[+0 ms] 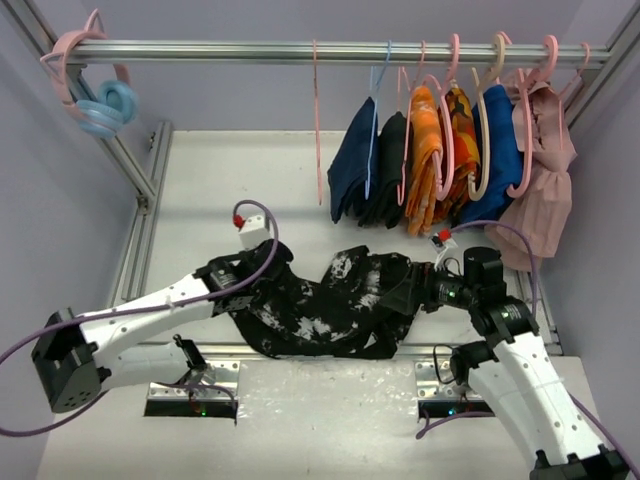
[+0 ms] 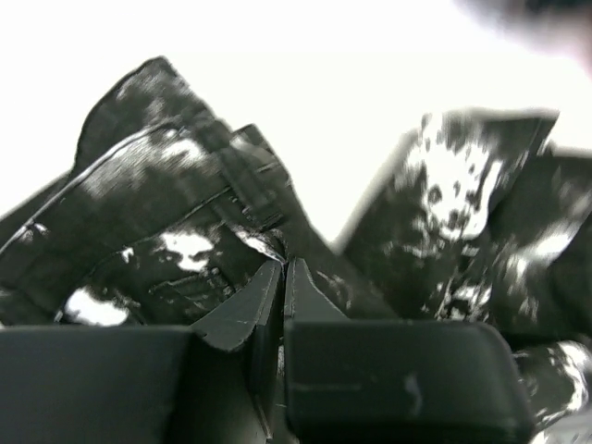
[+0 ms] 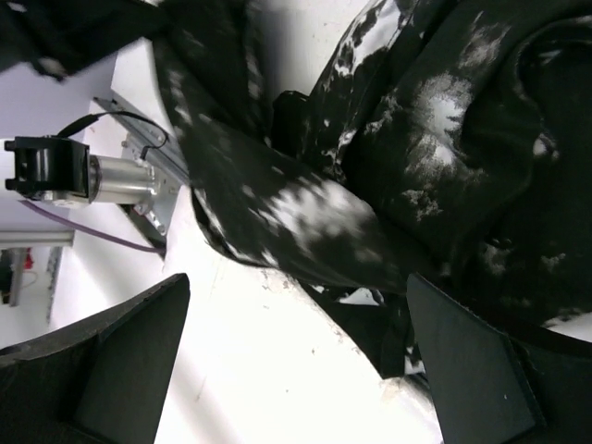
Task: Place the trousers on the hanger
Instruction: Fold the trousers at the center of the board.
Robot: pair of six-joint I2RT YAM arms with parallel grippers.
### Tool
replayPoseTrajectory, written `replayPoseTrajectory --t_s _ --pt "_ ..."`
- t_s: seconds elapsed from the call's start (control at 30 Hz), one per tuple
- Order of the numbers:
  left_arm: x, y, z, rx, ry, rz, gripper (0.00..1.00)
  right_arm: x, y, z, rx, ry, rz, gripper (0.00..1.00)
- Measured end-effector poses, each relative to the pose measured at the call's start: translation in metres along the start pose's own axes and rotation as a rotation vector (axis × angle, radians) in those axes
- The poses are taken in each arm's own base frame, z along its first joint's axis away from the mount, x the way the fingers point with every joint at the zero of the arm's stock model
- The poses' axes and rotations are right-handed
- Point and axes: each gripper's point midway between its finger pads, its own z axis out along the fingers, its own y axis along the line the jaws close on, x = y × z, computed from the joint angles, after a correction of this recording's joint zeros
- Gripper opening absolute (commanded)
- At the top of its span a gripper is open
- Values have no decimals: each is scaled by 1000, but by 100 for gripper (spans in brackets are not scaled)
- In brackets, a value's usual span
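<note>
White table (image 1: pixel 250 170) beneath a rail (image 1: pixel 250 50) of hung garments (image 1: pixel 440 160). The trousers (image 1: pixel 330 305) lie crumpled between the arms. Left gripper (image 2: pixel 282 270) pinches a fold; right gripper (image 3: pixel 298 305) gapes around the fabric. It should clamp firmly, then both lift level toward the thin pink hanger (image 1: pixel 318 130).

walls (image 1: pixel 200 100) lavender | table (image 1: pixel 220 170) white | rail (image 1: pixel 250 50) aluminium, overhead | light bright
</note>
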Motion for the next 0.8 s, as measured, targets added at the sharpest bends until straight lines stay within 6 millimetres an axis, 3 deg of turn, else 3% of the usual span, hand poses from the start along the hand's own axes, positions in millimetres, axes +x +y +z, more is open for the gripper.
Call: replayPoseTrajectory --t_s 0.2,0.3,0.43,0.57,0.8 --pt "-72 41 -71 -85 -210 -165 0 4 2 29 -92 108 39 99" --pt "-107 53 -111 -62 -304 -245 0 18 6 45 -83 197 -20 99" --pt "-133 79 -146 -98 -389 -298 0 24 2 64 2 248 -132 99" --pt "-149 100 -165 -185 -447 -289 0 28 -28 75 172 263 -193 99" --pt "-171 103 -175 -274 -509 -245 0 43 -86 72 453 291 -195 95"
